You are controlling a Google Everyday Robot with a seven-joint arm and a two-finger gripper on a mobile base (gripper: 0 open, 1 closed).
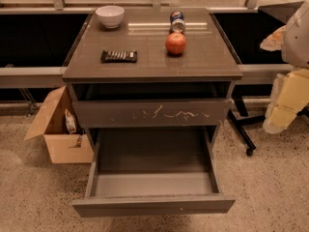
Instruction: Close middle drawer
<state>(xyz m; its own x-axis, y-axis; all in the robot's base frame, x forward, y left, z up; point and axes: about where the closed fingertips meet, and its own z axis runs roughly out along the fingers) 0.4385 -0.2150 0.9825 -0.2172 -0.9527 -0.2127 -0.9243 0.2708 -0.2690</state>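
Note:
The middle drawer is pulled far out of the dark grey cabinet. Its flat handle-less front, with a tiny pale speck right of centre, faces me at the bottom of the view, and its inside is empty. Above it sits the taller front with white scratch marks, slightly out from the cabinet. My gripper hangs at the right edge of the view, to the right of the cabinet and well apart from the drawer, higher than the scratched front.
On the cabinet top stand a white bowl, a can, a red-orange fruit and a dark snack bar. An open cardboard box sits on the floor at the left. A black wheeled leg stands at the right.

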